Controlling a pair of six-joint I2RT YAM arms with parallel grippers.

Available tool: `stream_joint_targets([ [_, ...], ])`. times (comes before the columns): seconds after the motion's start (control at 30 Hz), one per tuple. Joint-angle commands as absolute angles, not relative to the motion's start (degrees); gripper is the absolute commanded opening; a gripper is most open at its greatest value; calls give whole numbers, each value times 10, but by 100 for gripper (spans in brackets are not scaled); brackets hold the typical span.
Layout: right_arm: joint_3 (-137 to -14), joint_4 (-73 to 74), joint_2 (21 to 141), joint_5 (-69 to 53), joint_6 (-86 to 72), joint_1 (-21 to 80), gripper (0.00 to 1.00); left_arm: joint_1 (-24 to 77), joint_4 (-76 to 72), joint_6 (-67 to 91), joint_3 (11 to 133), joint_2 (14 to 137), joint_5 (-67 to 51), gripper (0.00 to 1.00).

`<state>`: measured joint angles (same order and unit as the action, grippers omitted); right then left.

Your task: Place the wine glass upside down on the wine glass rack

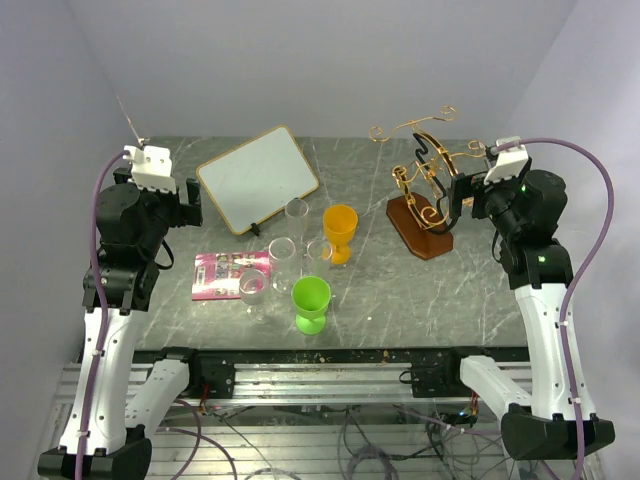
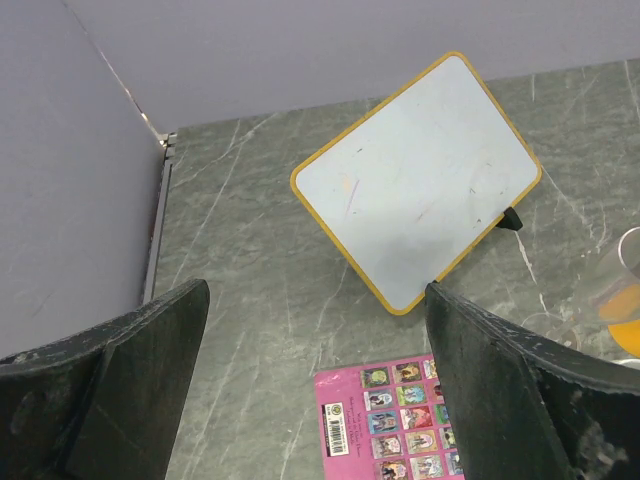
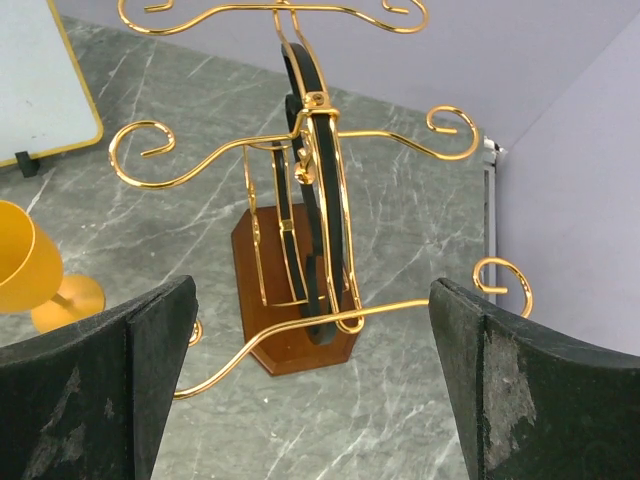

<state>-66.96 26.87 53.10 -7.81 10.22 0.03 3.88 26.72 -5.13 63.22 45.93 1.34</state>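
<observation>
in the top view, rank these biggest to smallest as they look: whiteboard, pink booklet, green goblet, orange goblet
1. whiteboard
2. pink booklet
3. green goblet and orange goblet: these look about the same size, so they are not ranked against each other.

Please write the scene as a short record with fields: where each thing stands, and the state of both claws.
rack: wine glass rack, right rear, no glass on it
glasses: several clear glasses, upright, table centre
goblets: orange goblet and green goblet, upright
left claw: open, empty, facing whiteboard
right claw: open, empty, facing rack
</observation>
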Motion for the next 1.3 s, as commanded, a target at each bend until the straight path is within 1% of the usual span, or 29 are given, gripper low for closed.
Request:
stream_joint_targets([
  [0.0,-673,263,529,-101,109,-4,100,33,240,-50,638,457,21,99],
  [0.23,-687,272,538,-111,114,-4,100,33,241,-46,641,458,8,99],
  [0.47,-718,305,552,-186,156,-4,100,33,251,-71,647,463,-20,99],
  [0.67,-739,303,594,-156,163,-4,100,33,249,-79,641,465,-76,99],
  [0.83,-758,303,643,-111,150,-3,99,33,247,-76,643,469,-79,99],
  [1.0,-777,303,690,-85,141,-3,93,33,247,-82,644,473,-79,99],
  [1.1,-784,304,717,-78,142,-3,90,33,247,-97,645,478,-99,99],
  [1.27,-775,282,749,-75,150,-3,74,33,251,-123,644,493,-169,99],
])
